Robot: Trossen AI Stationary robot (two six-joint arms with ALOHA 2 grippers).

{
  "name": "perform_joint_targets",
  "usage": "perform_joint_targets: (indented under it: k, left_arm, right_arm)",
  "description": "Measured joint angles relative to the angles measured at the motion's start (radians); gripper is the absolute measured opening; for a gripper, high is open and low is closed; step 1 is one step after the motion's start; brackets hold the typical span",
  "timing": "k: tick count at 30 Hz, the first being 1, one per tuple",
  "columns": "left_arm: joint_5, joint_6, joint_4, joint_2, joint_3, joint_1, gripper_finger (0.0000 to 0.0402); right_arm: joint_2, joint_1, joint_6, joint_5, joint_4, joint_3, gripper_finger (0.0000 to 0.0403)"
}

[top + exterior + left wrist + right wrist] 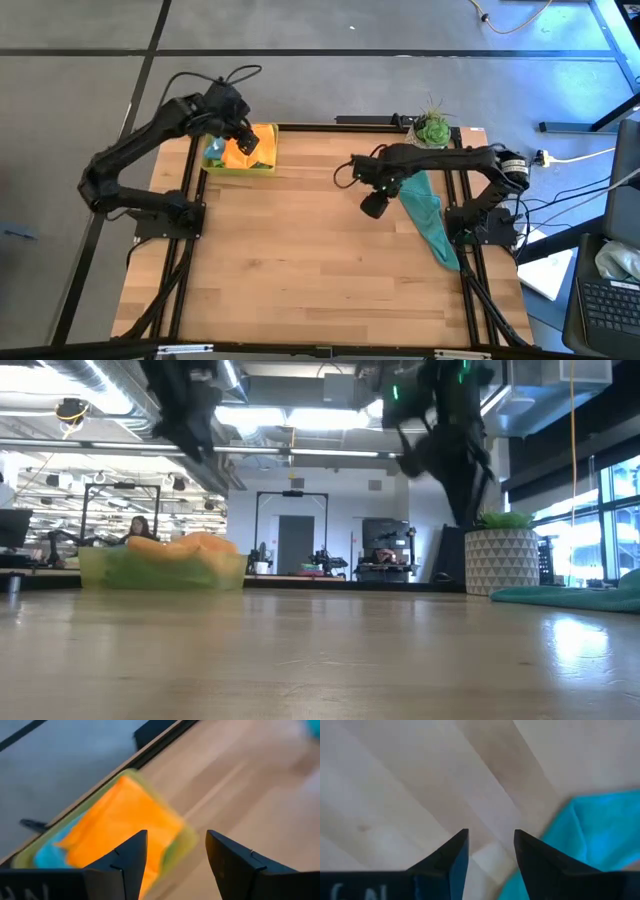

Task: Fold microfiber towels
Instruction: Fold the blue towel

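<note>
Orange towel (pixel 240 155) atop tray (pixel 268 133), 11 o'clock; one teal towel (pixel 428 215) rumpled, 3 o'clock. Left claw (pixel 176 862), right claw (pixel 491 855): fingers apart, empty.

Wooden table (pixel 300 250). Directly on it: yellow-green tray (pixel 262 163) of cloths at the far left edge, potted plant (pixel 433 129) at the far right corner, teal towel (pixel 428 215) crumpled along the right edge.

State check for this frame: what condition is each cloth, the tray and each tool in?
Teal towel: unfolded, rumpled, at the table's right edge.
Orange towel: bunched in the tray.
Light blue towel: tucked beside the orange one.
Tray: upright, holding cloths.
Left tool: open, empty, above the tray.
Right tool: open, empty.
</note>
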Motion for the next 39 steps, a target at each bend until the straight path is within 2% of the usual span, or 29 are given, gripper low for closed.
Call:
perform_joint_targets:
  k: [4,9,17,23,27,31,36,39]
  left_arm:
    - [0.031,-0.130,0.010,-0.080,0.011,-0.081,0.0192]
    - [0.050,-0.287,0.026,-0.139,0.011,-0.204,0.0192]
    - [0.042,-0.316,0.085,-0.144,0.011,-0.383,0.0192]
    - [0.012,-0.280,0.202,-0.101,0.011,-0.410,0.0192]
    - [0.063,-0.285,0.218,-0.066,0.011,-0.410,0.0192]
    - [0.096,-0.356,0.220,-0.050,0.011,-0.419,0.0192]
    - [0.038,-0.477,0.221,-0.042,0.011,-0.443,0.0192]
    - [-0.048,-0.529,0.222,-0.042,0.011,-0.467,0.0192]
  right_arm:
    - [-0.002,-0.088,-0.024,-0.025,-0.005,-0.083,0.0160]
    - [-0.003,-0.166,-0.054,-0.028,0.011,-0.122,0.0159]
    - [-0.003,-0.298,-0.116,-0.105,0.019,-0.180,0.0159]
    - [-0.003,-0.339,-0.103,-0.105,-0.014,-0.232,0.0159]
    - [-0.002,-0.350,-0.106,-0.106,-0.014,-0.278,0.0159]
    - [-0.002,-0.356,-0.178,-0.138,-0.009,-0.342,0.0159]
    - [-0.002,-0.357,-0.271,-0.269,-0.007,-0.420,0.0159]
    - [-0.002,-0.357,-0.318,-0.287,-0.006,-0.457,0.0159]
